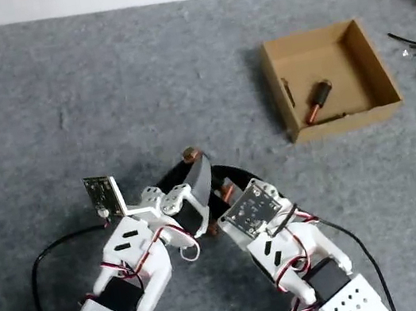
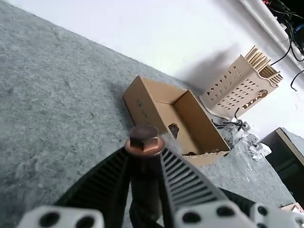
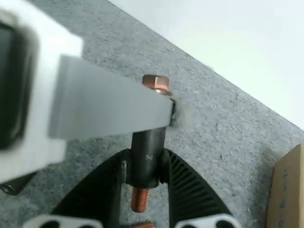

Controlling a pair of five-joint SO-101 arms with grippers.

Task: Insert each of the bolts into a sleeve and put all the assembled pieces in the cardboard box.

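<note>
Right hand snug — seemingly — on sleeve

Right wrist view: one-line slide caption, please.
Right gripper clamps the black sleeve, copper bolt seated through it, threaded tip showing below.

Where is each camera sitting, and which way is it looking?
High view: above the table, looking down on the cardboard box, left arm and right arm.
Left wrist view: on the left arm, past the left gripper holding the bolt, toward the box.
Right wrist view: on the right arm, past the right gripper holding the sleeve.
Shared: both wrist views show the bolt's head.
</note>
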